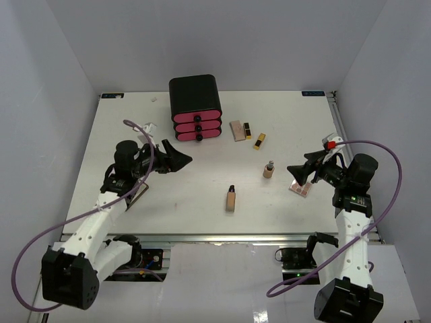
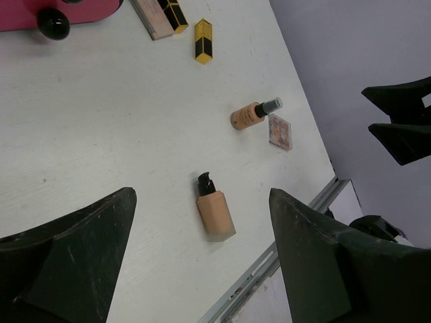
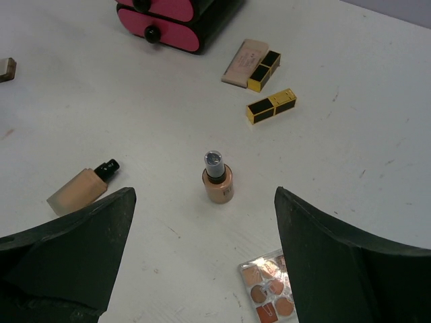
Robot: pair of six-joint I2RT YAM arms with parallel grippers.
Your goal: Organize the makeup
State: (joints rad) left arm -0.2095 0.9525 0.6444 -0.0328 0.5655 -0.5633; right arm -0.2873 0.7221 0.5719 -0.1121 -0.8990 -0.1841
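Note:
The makeup lies on the white table point(image 1: 188, 195). A beige black-capped tube point(image 1: 231, 198) lies flat near the front middle. A beige pump bottle point(image 1: 269, 169) stands upright to its right. The pink-brown eyeshadow palette point(image 1: 300, 188) lies just below my right gripper point(image 1: 300, 171), which is open and empty. A tan compact point(image 1: 236, 130) and two black-and-gold lipsticks point(image 1: 247, 130) point(image 1: 259, 140) lie right of the drawer box. My left gripper point(image 1: 176, 158) is open and empty, left of the makeup. The left wrist view shows the tube point(image 2: 215, 210); the right wrist view shows the pump bottle point(image 3: 217, 178) and the palette point(image 3: 269, 293).
A black box with pink drawers point(image 1: 195, 108) stands at the back middle. A small pale object point(image 1: 149, 126) lies to its left, near the left arm. The table's front rail point(image 1: 222, 239) runs just below the tube.

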